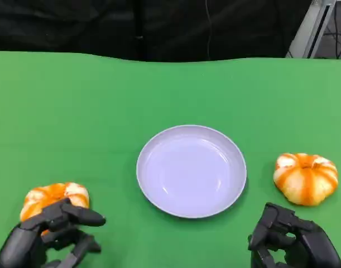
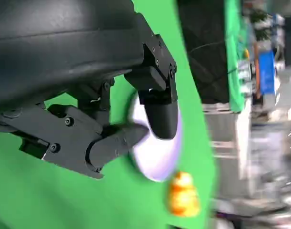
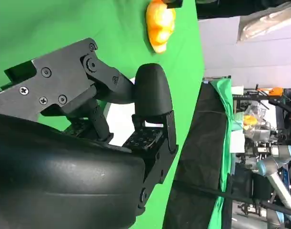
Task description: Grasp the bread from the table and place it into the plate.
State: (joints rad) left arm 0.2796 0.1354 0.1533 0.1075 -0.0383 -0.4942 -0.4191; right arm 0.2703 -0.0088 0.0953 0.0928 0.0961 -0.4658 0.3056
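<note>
left hand (image 1: 50, 234): lower left of the head view, fingers apart and reaching toward the frame's centre, nothing held.
right hand (image 1: 290, 240): lower right of the head view, fingers curled inward, nothing held.

a robotics lab, this: green cloth (image 1: 103, 95) over the table, black curtain (image 1: 159, 28) at twelve o'clock, another robot arm (image 3: 274, 167) among cluttered benches behind.

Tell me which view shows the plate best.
The head view: the whole plate lies unobstructed on the green table, between two breads. The left wrist view shows it blurred behind the left hand's fingers; the right wrist view gives a sliver behind the right hand's fingers.
</note>
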